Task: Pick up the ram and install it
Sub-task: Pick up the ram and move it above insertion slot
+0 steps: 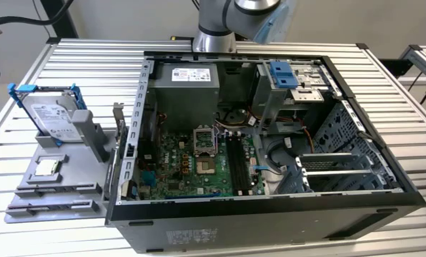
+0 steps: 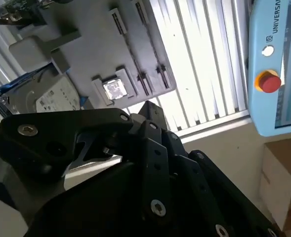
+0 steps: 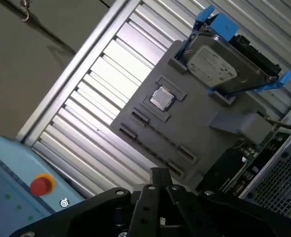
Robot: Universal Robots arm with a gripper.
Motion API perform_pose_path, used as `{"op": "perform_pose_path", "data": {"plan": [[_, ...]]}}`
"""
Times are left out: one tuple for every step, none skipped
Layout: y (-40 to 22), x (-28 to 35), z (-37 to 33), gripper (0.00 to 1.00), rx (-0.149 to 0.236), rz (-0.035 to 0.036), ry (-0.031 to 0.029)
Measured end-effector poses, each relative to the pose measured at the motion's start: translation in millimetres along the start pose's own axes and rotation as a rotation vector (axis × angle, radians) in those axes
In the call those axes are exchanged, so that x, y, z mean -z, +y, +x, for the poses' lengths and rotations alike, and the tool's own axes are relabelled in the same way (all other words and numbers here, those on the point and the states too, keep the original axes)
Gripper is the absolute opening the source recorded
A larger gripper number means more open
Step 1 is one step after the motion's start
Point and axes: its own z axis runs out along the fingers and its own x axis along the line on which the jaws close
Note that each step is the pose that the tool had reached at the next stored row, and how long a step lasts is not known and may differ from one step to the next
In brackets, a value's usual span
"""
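Note:
No ram stick stands in the motherboard's long black slots [image 1: 236,160] inside the open computer case [image 1: 270,214]. On the grey parts tray [image 1: 91,134] [image 3: 194,128], the two long narrow holders [image 1: 56,190] [image 3: 157,136] each hold a ram stick. My gripper [image 3: 159,174] [image 2: 143,111] hangs high over the table beside the tray, its black fingers drawn together with nothing between them. The arm [image 1: 234,16] rises behind the case at the back.
A silver hard drive in a blue frame [image 1: 52,115] [image 3: 219,61] stands on the tray, with a small square silver chip [image 1: 47,167] [image 3: 161,98] [image 2: 114,90] in front of it. A blue pendant with a red button [image 2: 269,81] [image 3: 41,183] lies off the slatted table's edge.

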Motion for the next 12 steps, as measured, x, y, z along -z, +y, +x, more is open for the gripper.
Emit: {"op": "perform_pose_path", "data": {"plan": [[0.0, 0.0, 0.0, 0.00, 0.018, 0.0000, 0.0006], [0.0, 0.0, 0.0, 0.00, 0.036, -0.0001, 0.0012], [0.0, 0.0, 0.0, 0.00, 0.054, -0.0002, 0.0017], [0.0, 0.0, 0.0, 0.00, 0.073, -0.0003, 0.0023], [0.1, 0.0, 0.0, 0.00, 0.091, -0.0004, 0.0029], [0.1, 0.0, 0.0, 0.00, 0.109, -0.0005, 0.0034], [0.0, 0.0, 0.0, 0.00, 0.126, -0.0006, 0.0039], [0.1, -0.1, 0.0, 0.00, 0.145, -0.0006, 0.0045], [0.0, 0.0, 0.0, 0.00, 0.163, -0.0007, 0.0052], [0.0, 0.0, 0.0, 0.00, 0.181, -0.0008, 0.0058], [0.0, 0.0, 0.0, 0.00, 0.199, -0.0008, 0.0064], [0.0, 0.0, 0.0, 0.00, 0.217, -0.0009, 0.0070]]}}
